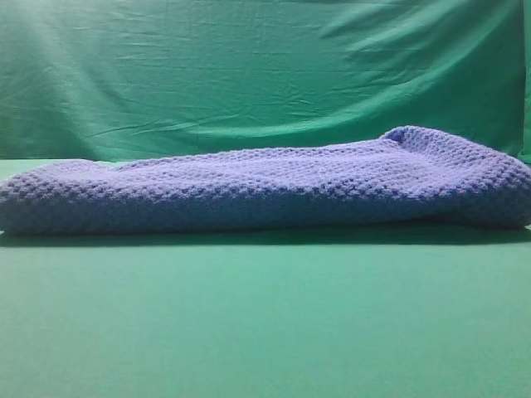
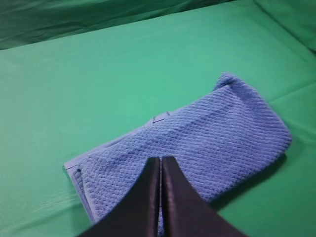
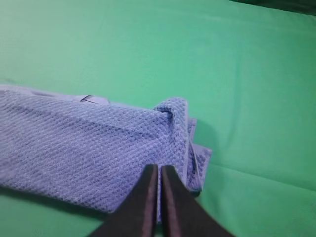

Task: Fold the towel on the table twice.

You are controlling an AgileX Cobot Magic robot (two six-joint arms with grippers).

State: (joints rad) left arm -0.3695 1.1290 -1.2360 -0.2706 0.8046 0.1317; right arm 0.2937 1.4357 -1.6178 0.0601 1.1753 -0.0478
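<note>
We see the towel point(image 1: 274, 186) lying on the green tabletop point(image 1: 265, 323) as a long folded band, spanning nearly the full width of the exterior view, with its right end bulging higher than the left. A wrinkled green backdrop point(image 1: 249, 66) hangs behind it. No arm shows in this view.

In the left wrist view, the left claw point(image 2: 161, 160) has its two black fingers pressed together with only a hairline gap, and we see nothing held between them. It hovers over the near edge of the towel point(image 2: 197, 143), whose layered edges show at its left end.

In the right wrist view, the right claw point(image 3: 159, 168) is likewise closed and holding nothing, above the towel point(image 3: 89, 143) near its bunched, layered end.
</note>
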